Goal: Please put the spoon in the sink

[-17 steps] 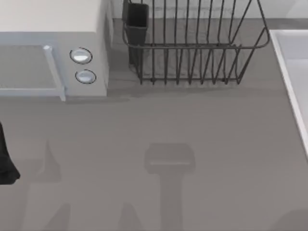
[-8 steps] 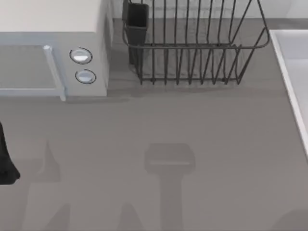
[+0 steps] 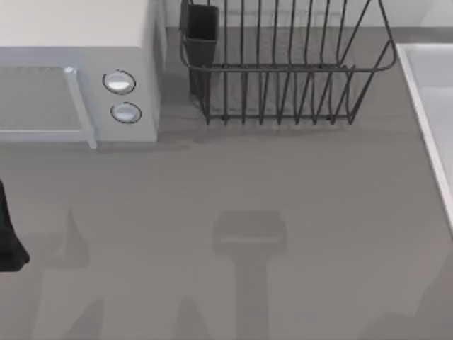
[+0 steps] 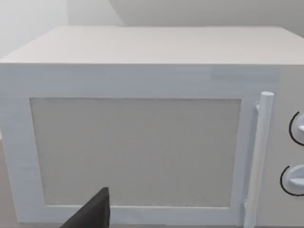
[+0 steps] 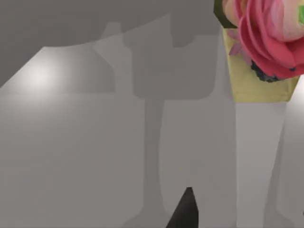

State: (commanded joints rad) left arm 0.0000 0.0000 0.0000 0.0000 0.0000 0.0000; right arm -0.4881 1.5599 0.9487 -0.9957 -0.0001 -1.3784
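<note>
Sink [image 3: 429, 106] is lying along the counter's right edge, nearer my right arm; I cannot tell how either pincer's fingers are standing, nor am I finding a spoon.

Left arm [image 3: 8, 237] — matte black, smooth, unmarked casing. Each wrist view shows one black finger [image 4: 92, 213], tapered [image 5: 185, 211] — no markings.

A grey tabletop [image 3: 297, 198] fills the frame, with soft shadows across its lower half. A white microwave [image 3: 78, 64] sits upper left, a dark wire rack [image 3: 283, 78] top centre.
</note>
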